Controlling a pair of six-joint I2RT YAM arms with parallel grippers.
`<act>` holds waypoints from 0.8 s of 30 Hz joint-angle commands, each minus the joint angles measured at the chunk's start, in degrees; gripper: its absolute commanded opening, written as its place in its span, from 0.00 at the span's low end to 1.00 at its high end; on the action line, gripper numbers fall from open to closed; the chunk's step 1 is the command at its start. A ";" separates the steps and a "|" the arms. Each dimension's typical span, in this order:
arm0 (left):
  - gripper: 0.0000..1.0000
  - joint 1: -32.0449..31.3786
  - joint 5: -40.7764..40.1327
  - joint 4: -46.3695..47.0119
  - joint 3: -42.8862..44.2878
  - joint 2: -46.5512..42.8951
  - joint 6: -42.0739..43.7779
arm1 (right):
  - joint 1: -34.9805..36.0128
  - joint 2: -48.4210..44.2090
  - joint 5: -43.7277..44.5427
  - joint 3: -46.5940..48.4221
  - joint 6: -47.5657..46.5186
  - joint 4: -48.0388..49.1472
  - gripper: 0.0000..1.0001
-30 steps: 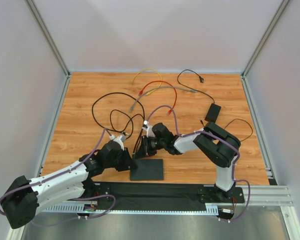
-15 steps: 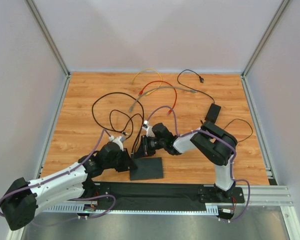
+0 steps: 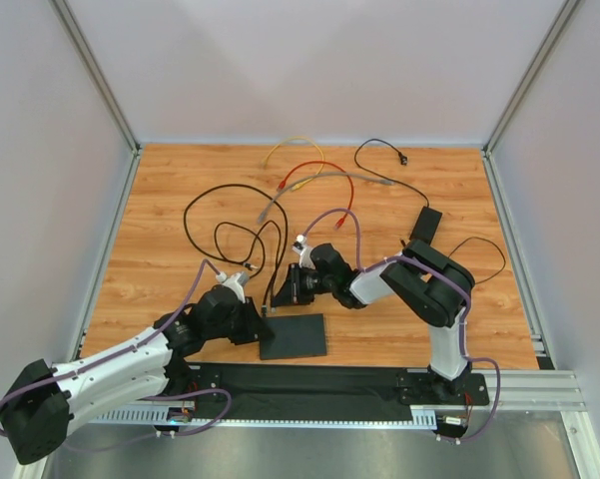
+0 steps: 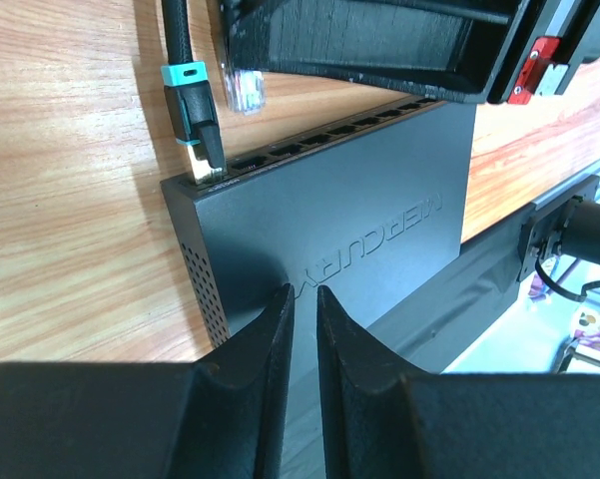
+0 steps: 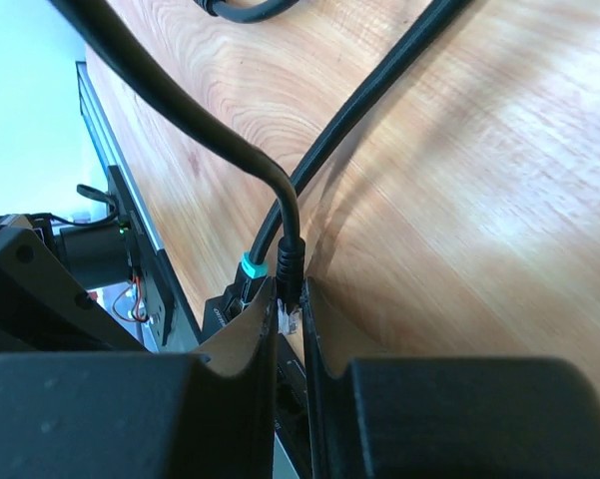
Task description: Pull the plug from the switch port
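The switch (image 3: 298, 339) is a flat black box at the table's near edge, with its port row facing away; it also shows in the left wrist view (image 4: 369, 210). My left gripper (image 3: 261, 325) is slightly open and empty, its tips (image 4: 300, 295) on the switch's top near the left end. My right gripper (image 3: 284, 292) is shut on a clear plug (image 5: 289, 317) with a black cable (image 5: 292, 215). The plug (image 4: 244, 88) hangs just above the port row, out of its socket. A teal-collared plug (image 4: 187, 97) sits in the leftmost port.
A black power adapter (image 3: 425, 224) with a thin cord lies at the right. Loose yellow (image 3: 295, 141), red (image 3: 327, 175) and grey (image 3: 280, 202) cables lie at the back. Black cable loops (image 3: 220, 205) spread left of centre. A black strip (image 3: 309, 384) runs along the front edge.
My right gripper has drawn back slightly from the switch with the plug in it, and the black cable loops have shifted. The left gripper has stayed on the switch.
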 commanded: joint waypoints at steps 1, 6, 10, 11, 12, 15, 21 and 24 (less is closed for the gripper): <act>0.23 -0.28 -1.28 -4.22 -1.74 0.30 0.34 | -0.38 0.59 3.43 -2.14 0.03 2.03 0.00; 0.23 -0.28 -1.37 -4.31 -1.83 -0.15 0.42 | -0.73 -0.38 3.87 -1.97 -0.85 1.15 0.00; 0.23 -0.28 -1.46 -5.01 -1.48 -0.85 0.51 | -1.52 -3.72 5.45 -3.99 -1.63 1.94 0.00; 0.23 -0.20 -1.46 -5.10 -1.48 -1.11 0.51 | -1.78 -4.51 5.80 -3.73 -2.51 0.90 0.00; 0.23 -0.20 -1.55 -5.19 -1.48 -1.37 0.51 | -1.87 -6.34 6.59 -3.03 -3.39 -0.59 0.00; 0.24 -0.28 -1.55 -5.10 -1.57 -1.90 0.42 | -2.05 -10.47 9.22 0.22 -7.43 -10.33 0.00; 0.24 -0.28 -1.37 -5.54 -1.48 -2.95 0.60 | -2.05 -19.70 15.02 6.02 -13.22 -19.84 0.00; 0.24 -0.20 -1.37 -6.07 -1.30 -3.31 0.69 | -2.22 -23.04 16.96 10.15 -15.77 -25.11 0.00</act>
